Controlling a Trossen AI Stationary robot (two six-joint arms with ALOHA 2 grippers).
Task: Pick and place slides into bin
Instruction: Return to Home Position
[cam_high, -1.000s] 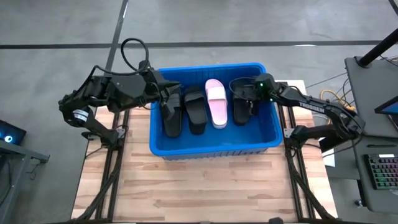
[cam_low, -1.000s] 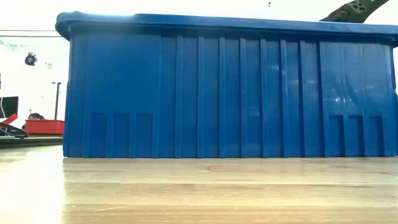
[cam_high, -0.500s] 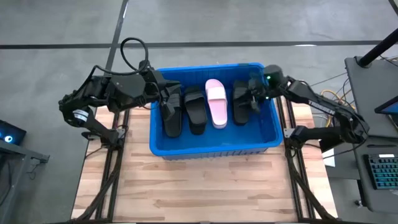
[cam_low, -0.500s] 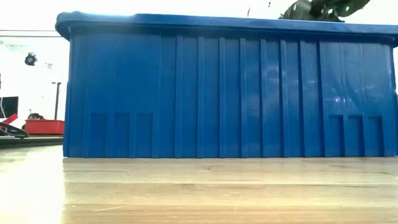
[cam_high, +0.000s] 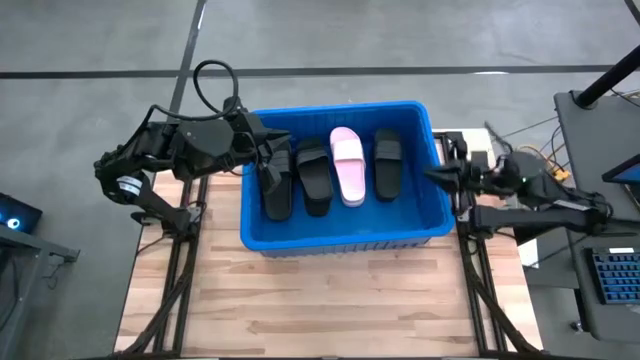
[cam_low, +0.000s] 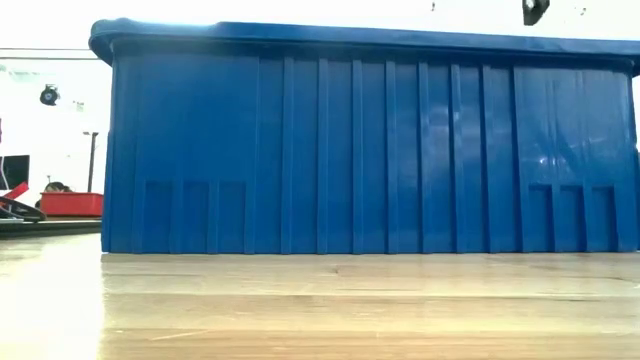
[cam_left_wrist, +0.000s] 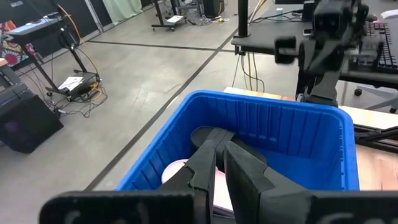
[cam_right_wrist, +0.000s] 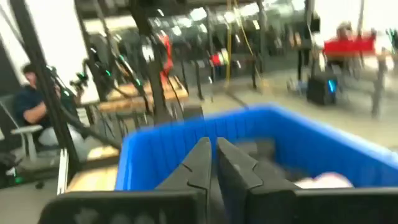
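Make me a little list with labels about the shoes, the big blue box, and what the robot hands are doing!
bin: blue, on the wooden table
slides in bin: four, side by side
black slides: three
pink slide: one, between two black ones
slides outside bin: none in view
left gripper: shut, over the bin's left end
right gripper: shut, outside the bin's right wall, holding nothing
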